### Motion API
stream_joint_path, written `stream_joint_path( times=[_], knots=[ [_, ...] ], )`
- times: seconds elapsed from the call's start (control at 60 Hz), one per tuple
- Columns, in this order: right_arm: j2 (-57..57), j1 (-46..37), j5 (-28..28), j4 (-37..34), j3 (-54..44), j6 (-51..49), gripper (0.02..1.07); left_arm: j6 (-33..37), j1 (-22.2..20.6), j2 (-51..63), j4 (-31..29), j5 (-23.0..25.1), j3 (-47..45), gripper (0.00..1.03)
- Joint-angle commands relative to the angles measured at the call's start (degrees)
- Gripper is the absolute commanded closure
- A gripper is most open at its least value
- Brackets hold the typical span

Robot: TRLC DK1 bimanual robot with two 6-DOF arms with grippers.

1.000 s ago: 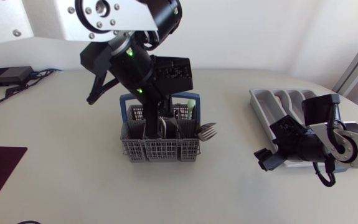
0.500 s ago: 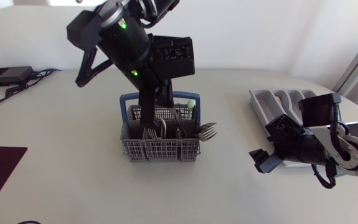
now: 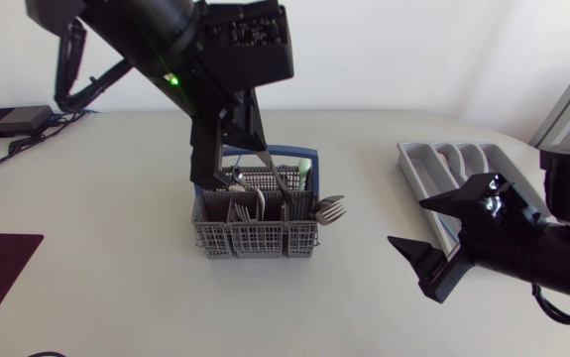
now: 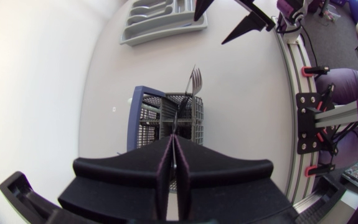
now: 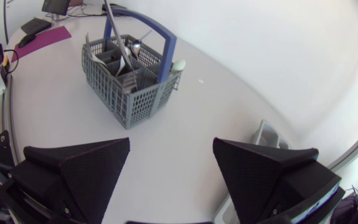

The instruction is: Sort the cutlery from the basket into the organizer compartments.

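Over the basket (image 4: 166, 118), left wrist cam first: my left gripper (image 4: 174, 142) is pinched tight, both fingers flat on the handle of a fork (image 4: 190, 87), tines pointing away from me, down toward the basket. Across the table sits the organizer (image 4: 160, 18), w/ my right gripper (image 4: 225, 17) poking in near it.

Head view: left arm hangs above the basket, fork shaft slanting down from the fingers toward the compartments. Can't tell if the tines are clear of the rim. More forks (image 3: 330, 208) lean out at the basket's right corner, plus a spoon (image 3: 237, 178) and a green-tipped piece (image 3: 306, 166). Organizer is well apart, over on my right side, partly behind the right arm.

Right wrist cam: right gripper spread wide, nothing in it, facing the basket. Fork shaft rises out of a middle compartment. Organizer corner is just beside the gripper.

My read: this is the pull-out step, early on, as I see only a couple of pieces in the slots. Next up: lift straight until the tines clear the other pieces, carry it across to the organizer w/o meeting the right arm, and lay it in a long slot.
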Motion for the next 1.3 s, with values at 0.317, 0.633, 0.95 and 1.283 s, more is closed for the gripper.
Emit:
stream_joint_path(
  times=[0.317, 0.633, 0.95, 1.283],
  knots=[
    [-5.96, 14.6, -0.51, 3.02, 3.05, 5.44, 0.11, -5.05, -0.61, -4.52, -1.49, 5.55, 3.45, 1.0],
    [2.03, 22.16, 0.72, 11.99, 4.9, 7.2, 0.22, -8.13, -0.09, -5.67, -1.31, 10.29, 1.69, 1.0],
    [11.35, 24.01, 0.98, 18.58, 7.97, 8.61, 0.38, -9.09, 0.44, -6.46, 2.11, 13.02, -3.49, 1.0],
    [20.05, 25.24, -0.34, 23.5, 10.96, 10.54, 0.62, -8.92, 1.5, -7.25, 3.08, 14.51, -4.11, 1.0]
  ],
)
